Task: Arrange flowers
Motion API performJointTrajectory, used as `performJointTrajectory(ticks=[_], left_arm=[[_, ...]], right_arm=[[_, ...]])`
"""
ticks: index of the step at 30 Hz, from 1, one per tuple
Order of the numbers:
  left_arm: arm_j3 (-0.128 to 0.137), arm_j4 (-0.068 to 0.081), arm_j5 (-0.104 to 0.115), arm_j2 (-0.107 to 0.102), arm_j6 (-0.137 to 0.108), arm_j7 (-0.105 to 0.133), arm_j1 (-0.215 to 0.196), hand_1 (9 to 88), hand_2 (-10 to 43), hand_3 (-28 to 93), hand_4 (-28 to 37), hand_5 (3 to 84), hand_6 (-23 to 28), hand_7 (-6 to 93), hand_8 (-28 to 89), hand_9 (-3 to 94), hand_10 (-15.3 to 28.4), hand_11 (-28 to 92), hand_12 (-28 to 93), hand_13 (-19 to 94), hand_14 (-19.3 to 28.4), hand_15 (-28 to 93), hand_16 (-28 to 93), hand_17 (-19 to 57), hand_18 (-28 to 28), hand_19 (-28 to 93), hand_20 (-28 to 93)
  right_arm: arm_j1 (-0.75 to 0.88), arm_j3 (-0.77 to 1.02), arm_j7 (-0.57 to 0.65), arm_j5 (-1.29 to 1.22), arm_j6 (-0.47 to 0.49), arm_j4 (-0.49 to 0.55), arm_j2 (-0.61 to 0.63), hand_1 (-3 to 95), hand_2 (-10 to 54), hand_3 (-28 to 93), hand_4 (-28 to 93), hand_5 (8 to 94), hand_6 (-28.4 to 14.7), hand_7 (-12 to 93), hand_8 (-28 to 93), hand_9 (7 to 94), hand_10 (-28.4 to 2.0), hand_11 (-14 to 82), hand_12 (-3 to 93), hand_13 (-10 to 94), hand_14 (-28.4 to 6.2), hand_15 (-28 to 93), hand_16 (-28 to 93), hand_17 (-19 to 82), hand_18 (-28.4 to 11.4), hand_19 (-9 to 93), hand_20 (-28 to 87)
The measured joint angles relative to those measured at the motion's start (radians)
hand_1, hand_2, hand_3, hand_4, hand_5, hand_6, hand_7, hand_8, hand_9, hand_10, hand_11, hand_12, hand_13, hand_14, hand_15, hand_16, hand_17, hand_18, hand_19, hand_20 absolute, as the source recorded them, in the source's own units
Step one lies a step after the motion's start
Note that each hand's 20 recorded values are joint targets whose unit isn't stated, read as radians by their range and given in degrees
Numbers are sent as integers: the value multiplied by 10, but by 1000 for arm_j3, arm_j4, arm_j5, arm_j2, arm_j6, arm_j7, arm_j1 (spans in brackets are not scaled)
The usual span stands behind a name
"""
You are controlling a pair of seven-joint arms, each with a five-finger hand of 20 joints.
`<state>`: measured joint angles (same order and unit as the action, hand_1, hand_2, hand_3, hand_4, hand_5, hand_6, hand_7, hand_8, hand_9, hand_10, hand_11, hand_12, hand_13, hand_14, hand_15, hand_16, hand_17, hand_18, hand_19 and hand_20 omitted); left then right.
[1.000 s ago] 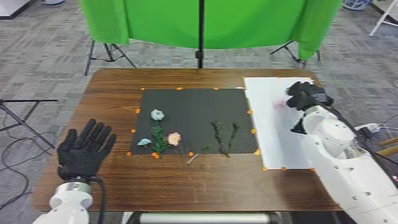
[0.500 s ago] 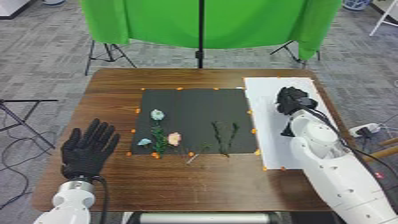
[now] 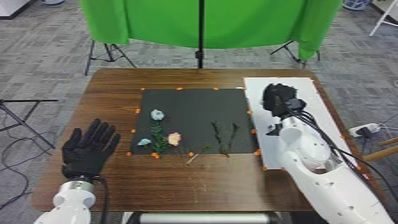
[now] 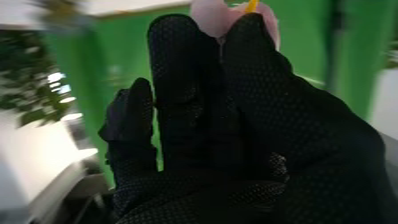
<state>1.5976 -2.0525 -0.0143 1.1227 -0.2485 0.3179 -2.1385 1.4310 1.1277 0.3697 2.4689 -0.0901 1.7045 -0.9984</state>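
Observation:
My right hand (image 3: 280,99) is over the white sheet (image 3: 311,122) at the right of the table, fingers curled together. In the right wrist view, pink petals (image 4: 210,16) with a yellow tip are beside the fingertips of my right hand (image 4: 191,95); whether they touch cannot be told. On the dark mat (image 3: 188,107) lie a pale blue flower (image 3: 157,114) on a leafy green stem, a smaller blue bloom (image 3: 144,142), a peach-pink flower (image 3: 174,138) and dark green sprigs (image 3: 234,135). My left hand (image 3: 86,152) is held open above the table at the left.
Small orange markers (image 3: 179,88) edge the mat and sheet on the brown wooden table (image 3: 204,190). Behind the table hangs a green cloth (image 3: 151,22) on a black stand (image 3: 201,55). A small white device (image 3: 362,130) is beyond the right edge.
My right hand has moved left across the white sheet, and now covers the place where a faint pink patch showed. The left hand and the flowers on the mat have stayed put.

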Motion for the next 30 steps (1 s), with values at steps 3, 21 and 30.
performJointTrajectory(ticks=[3, 21, 30], left_arm=[[0, -1, 4, -2, -1, 7, -4, 285, 151, 779, -283, 479, 113, 124, -95, 401, 170, 243, 94, 305, 180, 448, -94, -75, 164, 424, 128], [-6, 1, 8, -9, -5, 7, 2, 286, 151, 778, -283, 479, 114, 122, -95, 401, 170, 243, 94, 305, 181, 449, -95, -75, 164, 425, 127], [0, 2, -6, -7, 3, -4, -1, 314, 127, 788, -283, 478, 113, 123, -94, 399, 168, 242, 95, 305, 180, 446, -95, -74, 164, 424, 126]], right_arm=[[-10, -51, 5, -45, 108, 110, 1, 605, -95, 684, -283, 718, -4, 364, -78, 787, -116, 118, 380, 651, -68, 436, 354, 318, -218, 883, 408], [0, -255, -121, 14, 269, 187, -100, 578, -95, 699, -283, 696, -10, 296, -70, 731, -121, 165, 308, 625, -76, 445, 328, 303, -222, 879, 394], [12, -268, -119, 15, 310, 199, -109, 556, -95, 730, -283, 683, -4, 199, -148, 675, -137, 230, 177, 605, -82, 456, 304, 293, -226, 871, 387]])
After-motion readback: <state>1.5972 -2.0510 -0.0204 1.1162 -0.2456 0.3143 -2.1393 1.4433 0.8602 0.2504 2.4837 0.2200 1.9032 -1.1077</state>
